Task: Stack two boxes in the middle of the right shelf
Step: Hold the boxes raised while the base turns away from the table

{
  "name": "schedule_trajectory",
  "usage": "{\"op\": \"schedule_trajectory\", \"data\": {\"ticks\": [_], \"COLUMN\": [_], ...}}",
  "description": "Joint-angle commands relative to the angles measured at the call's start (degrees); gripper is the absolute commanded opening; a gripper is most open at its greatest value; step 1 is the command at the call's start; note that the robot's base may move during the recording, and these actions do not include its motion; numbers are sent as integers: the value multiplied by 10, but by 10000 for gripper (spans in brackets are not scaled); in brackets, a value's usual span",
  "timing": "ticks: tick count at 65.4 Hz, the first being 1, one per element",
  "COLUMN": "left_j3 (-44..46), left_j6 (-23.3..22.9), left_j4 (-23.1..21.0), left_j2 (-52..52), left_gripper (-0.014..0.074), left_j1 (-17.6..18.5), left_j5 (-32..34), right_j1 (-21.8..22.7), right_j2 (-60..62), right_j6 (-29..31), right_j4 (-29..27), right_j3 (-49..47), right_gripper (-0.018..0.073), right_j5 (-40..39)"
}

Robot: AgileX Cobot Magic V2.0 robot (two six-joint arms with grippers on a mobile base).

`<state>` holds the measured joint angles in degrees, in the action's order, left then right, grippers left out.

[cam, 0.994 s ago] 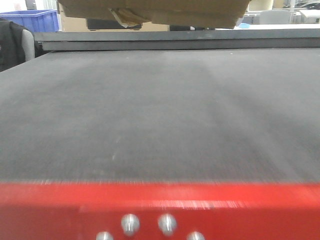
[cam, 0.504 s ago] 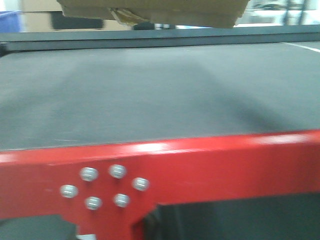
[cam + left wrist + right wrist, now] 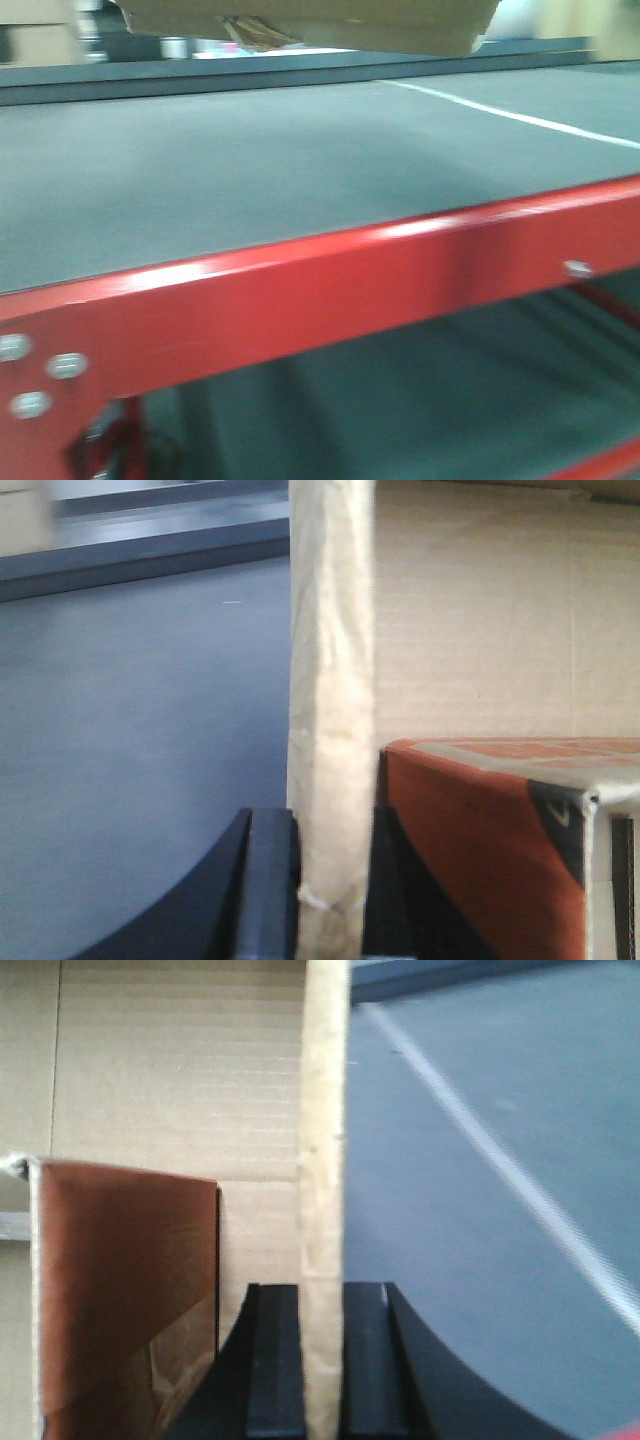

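Cardboard box (image 3: 320,20): tan, its underside at the top edge of the front view, held above the far part of the grey surface and apart from it; a crumpled yellowish tape scrap (image 3: 255,32) hangs below it.
Left gripper (image 3: 330,880): clamped on an upright wall of the cardboard box, one black finger on each side.
Right gripper (image 3: 322,1355): closed the same way on another wall of the box.
Orange-brown carton (image 3: 480,850): inside the cardboard box, close against the gripped walls.
Grey surface (image 3: 250,170): dark, flat, crossed by a white line (image 3: 500,112).
Red beam (image 3: 330,290): glossy front rim of the grey surface, bolted at its left end.
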<state>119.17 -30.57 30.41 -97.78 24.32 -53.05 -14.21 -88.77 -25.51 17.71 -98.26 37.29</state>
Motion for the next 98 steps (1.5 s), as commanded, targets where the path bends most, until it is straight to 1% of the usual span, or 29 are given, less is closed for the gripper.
{"op": "schedule_trajectory", "data": {"ticks": [1,98], "left_j3": [10,10], "left_j6": [0,0], "left_j4": [8,8], "left_j2": [8,8], "left_gripper": [-111,-111], "left_j1": [-2,-2], "left_j5": [30,30], "right_j1": [3,3], "right_j2": [4,4], "right_j6": [-1,-1], "right_j4": [16,16], "right_j3": [-3,-3], "right_gripper": [-162,-162], "right_j5": [-22,-22]}}
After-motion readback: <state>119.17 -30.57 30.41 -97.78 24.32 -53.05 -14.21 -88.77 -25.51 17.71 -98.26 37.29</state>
